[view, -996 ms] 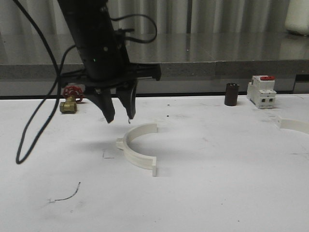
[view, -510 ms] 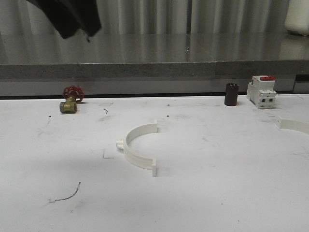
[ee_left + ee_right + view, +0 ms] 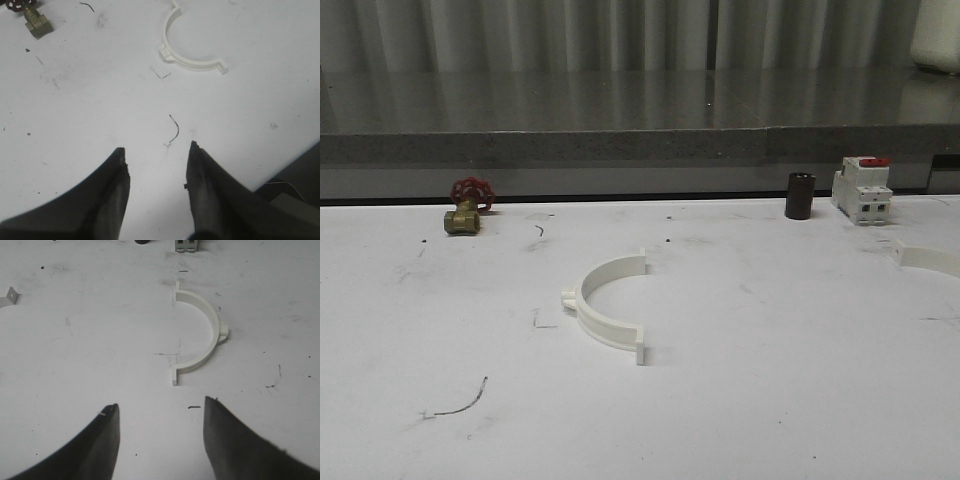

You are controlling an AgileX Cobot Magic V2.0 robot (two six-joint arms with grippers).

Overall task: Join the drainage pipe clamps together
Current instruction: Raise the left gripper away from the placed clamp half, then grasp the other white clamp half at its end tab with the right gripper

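Observation:
Two white half-ring drainage pipe clamps lie apart on the white table. One clamp [image 3: 605,305] rests mid-table, its opening facing right; the left wrist view has it [image 3: 187,42] far ahead of my left gripper [image 3: 157,152], which is open and empty above bare table. The second clamp [image 3: 930,258] is cut off by the front view's right edge. In the right wrist view this clamp [image 3: 202,332] lies just ahead of my right gripper [image 3: 161,402], open and empty. A tab of the first clamp [image 3: 7,297] peeks in at that view's edge.
A brass valve with a red handle [image 3: 467,207] stands at the back left. A dark cylinder [image 3: 800,195] and a white breaker with a red top [image 3: 861,190] stand at the back right. A grey ledge [image 3: 640,145] runs behind the table.
The left arm, which hovered over the middle clamp a second ago, has lifted up and left, out of the front view. The clamps have not moved.

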